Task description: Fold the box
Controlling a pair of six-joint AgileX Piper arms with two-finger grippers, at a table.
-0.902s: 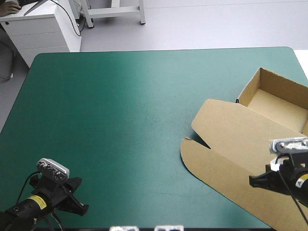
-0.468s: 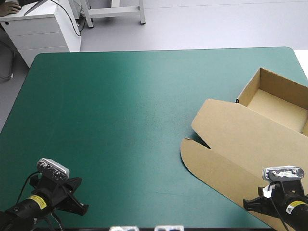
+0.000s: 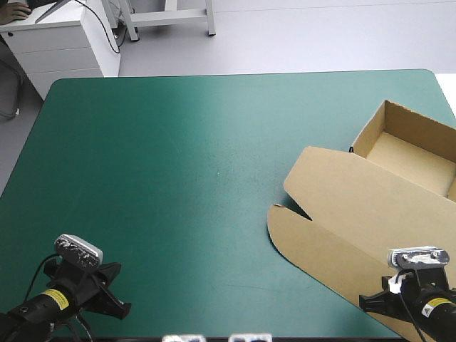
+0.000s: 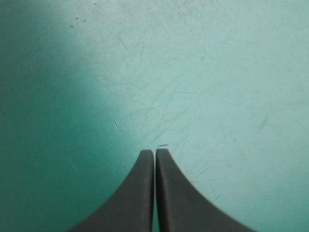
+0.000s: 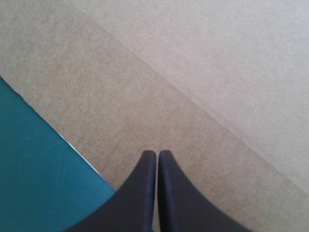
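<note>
My left jaws: my left gripper (image 4: 155, 151) has its black fingers pressed together in one point, holding nothing.
My right jaws: my right gripper (image 5: 157, 152) is likewise closed to a point and empty; the board lies under it, not between the fingers.
Under my left: only bare teal-green cover (image 4: 203, 72), near the table's near left corner.
Under my right: the lid (image 5: 159, 87) of the box, just inside its edge, with a crease running across it.
Where the box is: the box (image 3: 356, 206) sits on the table's right side, its tray (image 3: 410, 153) towards the far right and the lid spread flat towards the near edge.
Done, I judge: the tray's walls (image 3: 370, 132) stand raised.
Left, I judge: the lid and its rounded flap (image 3: 288, 224) lie unfolded; I grip neither.
Only from above: the tray and most of the box's outline.
Only from my wrists: how my fingers stand.
</note>
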